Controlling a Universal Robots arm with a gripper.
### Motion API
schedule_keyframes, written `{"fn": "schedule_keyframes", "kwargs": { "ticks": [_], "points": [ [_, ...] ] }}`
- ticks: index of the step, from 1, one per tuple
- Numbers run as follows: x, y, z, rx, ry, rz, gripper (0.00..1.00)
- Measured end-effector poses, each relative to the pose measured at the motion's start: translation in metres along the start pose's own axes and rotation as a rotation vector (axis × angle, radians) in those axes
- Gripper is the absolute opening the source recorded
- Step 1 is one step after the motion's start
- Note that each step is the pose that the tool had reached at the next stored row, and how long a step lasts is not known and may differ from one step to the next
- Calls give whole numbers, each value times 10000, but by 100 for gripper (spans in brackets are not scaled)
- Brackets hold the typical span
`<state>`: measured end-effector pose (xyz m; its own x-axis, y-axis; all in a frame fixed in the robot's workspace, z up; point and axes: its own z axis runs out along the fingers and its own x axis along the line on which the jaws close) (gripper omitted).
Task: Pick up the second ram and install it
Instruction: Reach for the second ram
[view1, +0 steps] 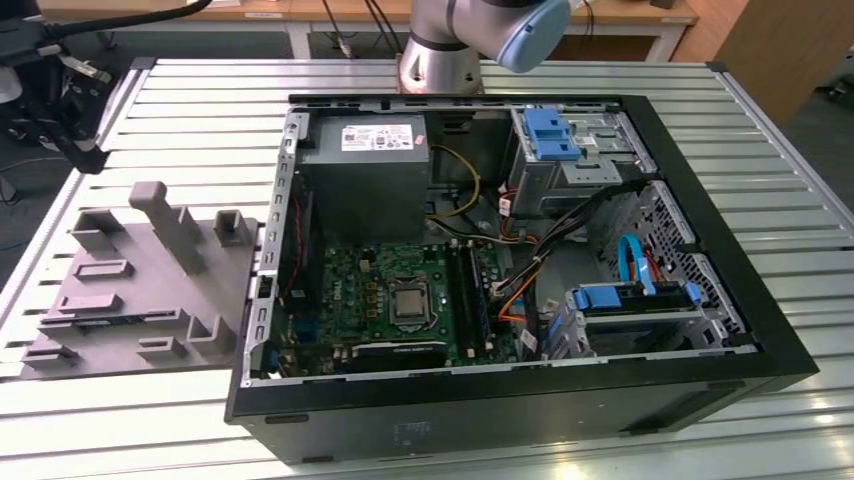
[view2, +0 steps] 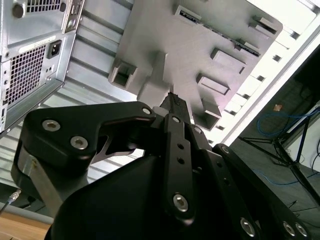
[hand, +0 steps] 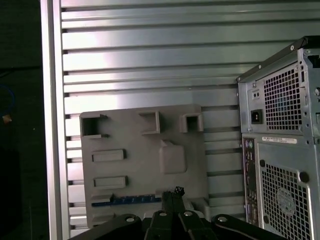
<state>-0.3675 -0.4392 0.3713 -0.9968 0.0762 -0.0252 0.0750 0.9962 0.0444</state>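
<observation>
The second ram (hand: 125, 201) is a thin blue-green stick standing on edge in a slot of the grey holder tray (hand: 140, 150), beside the open computer case (view1: 534, 400). My gripper (hand: 173, 192) hangs well above the tray with its black fingers pressed together and nothing between them. In the first wrist view its tips overlap the tray close to one end of the stick. In the second wrist view the shut fingertips (view2: 175, 101) point at the tray (view2: 200, 45). The long black memory slots (view1: 467, 290) lie on the green motherboard (view1: 360, 290) inside the case.
The grey tray (view1: 134, 290) carries several raised posts and brackets on the exterior view's left. The case's rear panel (hand: 280, 150) stands close to the tray. Inside the case are the grey power supply (view1: 363, 170), loose cables and blue drive cages (view1: 627, 300). The arm's base (view1: 447, 45) stands behind the case.
</observation>
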Motion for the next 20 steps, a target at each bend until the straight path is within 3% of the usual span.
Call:
{"fn": "schedule_keyframes", "kwargs": {
  "ticks": [20],
  "points": [
    [101, -196, 218, -1, -1, 0, 11]
  ]
}}
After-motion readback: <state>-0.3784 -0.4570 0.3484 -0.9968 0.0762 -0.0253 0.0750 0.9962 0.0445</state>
